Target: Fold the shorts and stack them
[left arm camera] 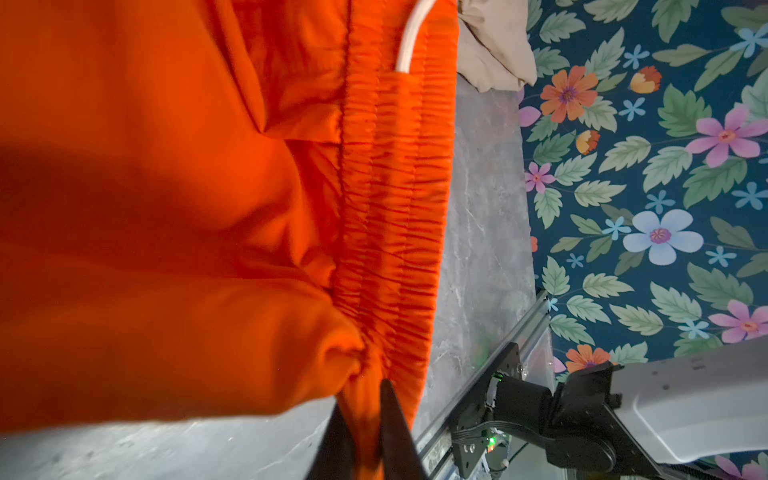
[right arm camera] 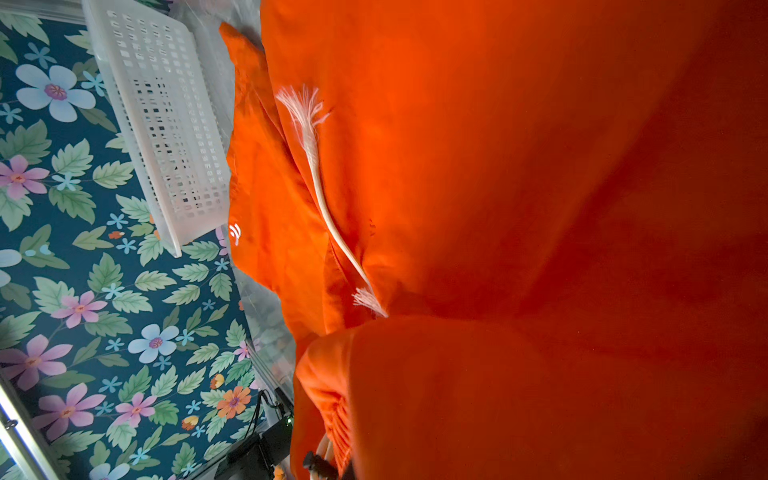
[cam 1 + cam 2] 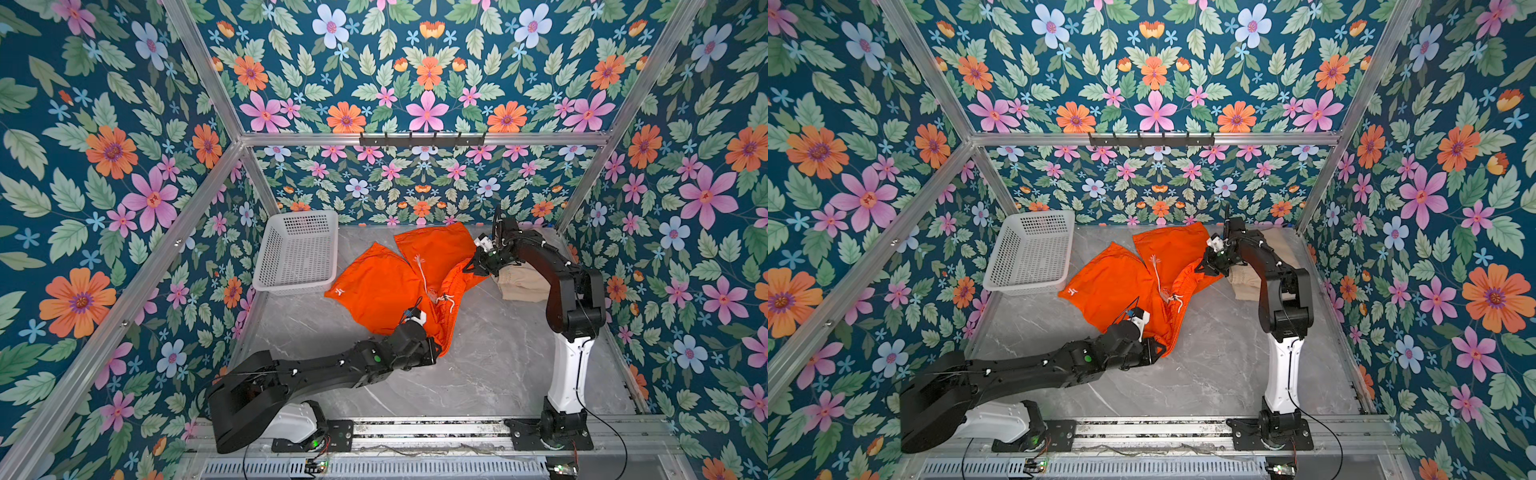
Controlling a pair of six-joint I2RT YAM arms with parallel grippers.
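Currently gripping one end of the gathered waistband (image 1: 390,208) of the orange shorts (image 3: 382,286) in the left jaws, black fingers (image 1: 395,428) a narrow gap apart with bunched cloth filling it. Stretching from those jaws across the bench (image 3: 478,374) to the right jaws at the other waistband end, legs fanned out beyond both toward the white basket (image 3: 305,215). The right jaws are nearly shut, holding the waistband, mostly covered by orange cloth in the right wrist view, only a frayed white drawstring (image 2: 320,183) clear ahead of them. Just behind the right jaws, under the right arm (image 3: 561,282), beige shorts (image 3: 523,284) in a low pile beside the orange cloth's edge.
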